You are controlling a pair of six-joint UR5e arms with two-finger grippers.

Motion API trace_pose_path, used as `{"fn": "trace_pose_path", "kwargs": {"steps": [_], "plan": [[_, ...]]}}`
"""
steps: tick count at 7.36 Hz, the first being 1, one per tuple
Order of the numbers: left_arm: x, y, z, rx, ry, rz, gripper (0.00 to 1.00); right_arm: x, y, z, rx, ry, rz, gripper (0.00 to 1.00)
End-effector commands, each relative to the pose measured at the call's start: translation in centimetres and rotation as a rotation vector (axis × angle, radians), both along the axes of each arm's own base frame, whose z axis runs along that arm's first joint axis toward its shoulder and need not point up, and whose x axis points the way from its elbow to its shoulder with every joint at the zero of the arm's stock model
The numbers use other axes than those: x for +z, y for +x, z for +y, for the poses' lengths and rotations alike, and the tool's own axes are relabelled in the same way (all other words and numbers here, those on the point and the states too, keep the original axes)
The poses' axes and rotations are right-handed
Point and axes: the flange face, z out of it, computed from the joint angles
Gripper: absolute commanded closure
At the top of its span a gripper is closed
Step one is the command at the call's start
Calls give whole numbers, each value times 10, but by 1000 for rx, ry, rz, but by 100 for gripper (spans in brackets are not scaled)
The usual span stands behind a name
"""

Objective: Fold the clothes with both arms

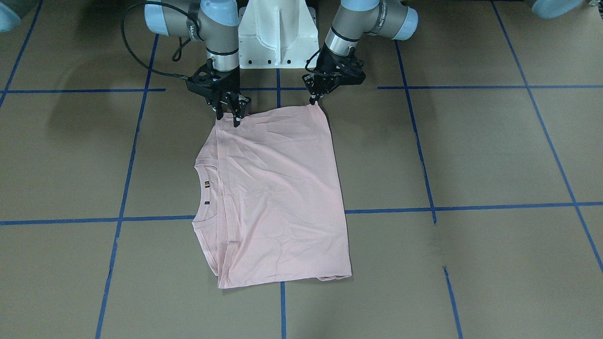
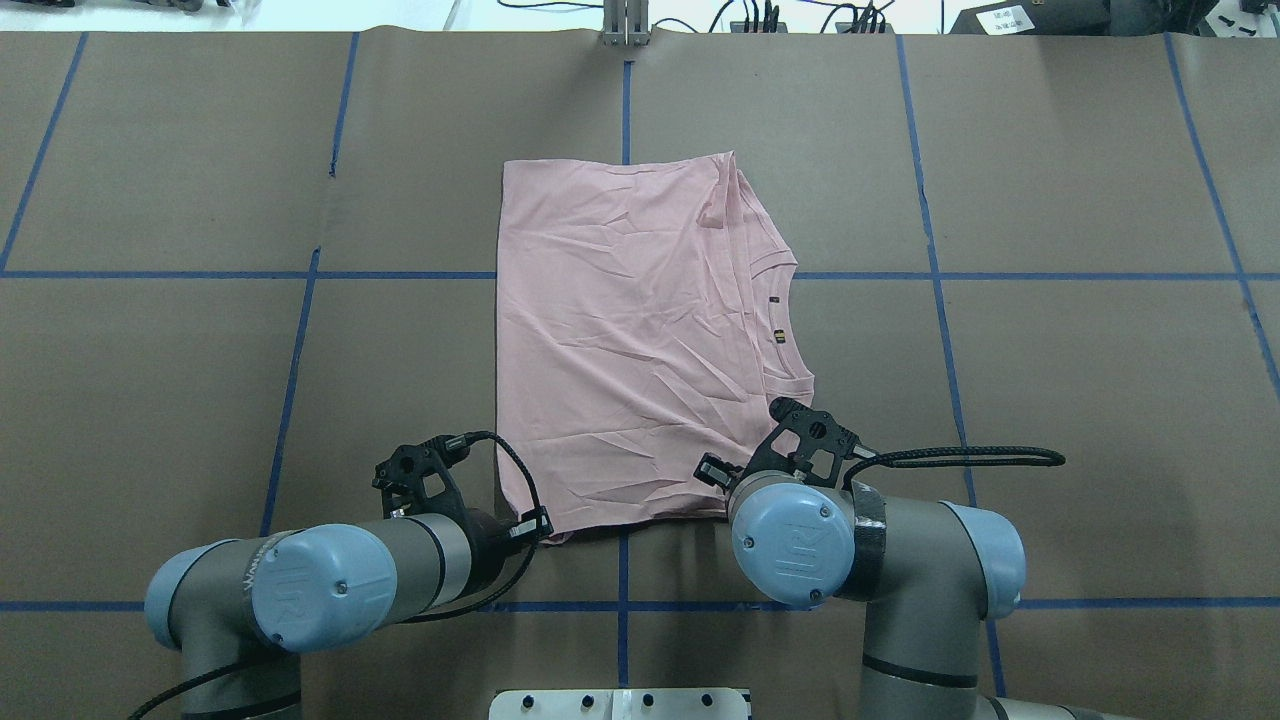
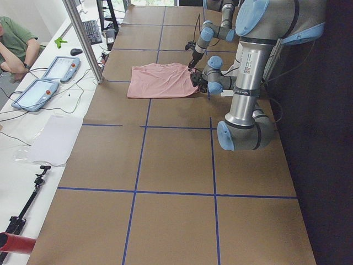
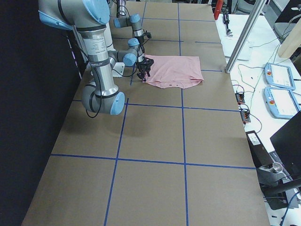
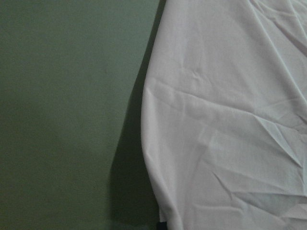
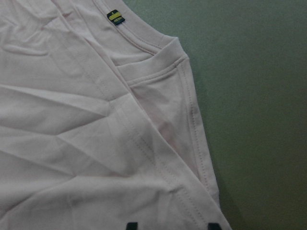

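The pale pink T-shirt (image 1: 278,188) lies folded on the brown table, plain side up, with its collar (image 1: 207,188) toward the robot's right. It also shows in the overhead view (image 2: 630,330). My left gripper (image 1: 314,100) is at the shirt's near hem corner, fingers pinched together on the cloth. In the left wrist view the shirt edge (image 5: 158,143) stands a little off the table and casts a shadow. My right gripper (image 1: 228,117) stands open over the near shoulder corner. Its two fingertips (image 6: 132,225) rest apart on flat cloth below the collar label (image 6: 114,17).
The white pedestal base (image 1: 278,37) stands just behind both grippers. Blue tape lines (image 1: 471,207) grid the brown table. Along the far side are a metal post (image 3: 83,38), teach pendants (image 3: 33,94), white paper (image 3: 55,138) and a seated person (image 3: 11,44).
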Motion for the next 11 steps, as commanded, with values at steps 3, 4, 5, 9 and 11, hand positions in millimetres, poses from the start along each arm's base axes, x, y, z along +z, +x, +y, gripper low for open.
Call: {"fn": "trace_pose_path", "kwargs": {"steps": [3, 4, 5, 9, 11], "plan": [[0, 0, 0, 0, 0, 1, 100, 0, -3, -1, -9, 6, 8, 54], [0, 0, 0, 0, 0, 1, 100, 0, -2, -2, -23, 20, 13, 45], [0, 0, 0, 0, 0, 1, 100, 0, -2, -2, -36, 31, 18, 41], [-1, 0, 0, 0, 1, 2, 100, 6, -6, -3, -39, 28, 33, 42], [-2, 0, 1, 3, 1, 6, 100, 7, -7, -3, -39, 27, 35, 48]]}}
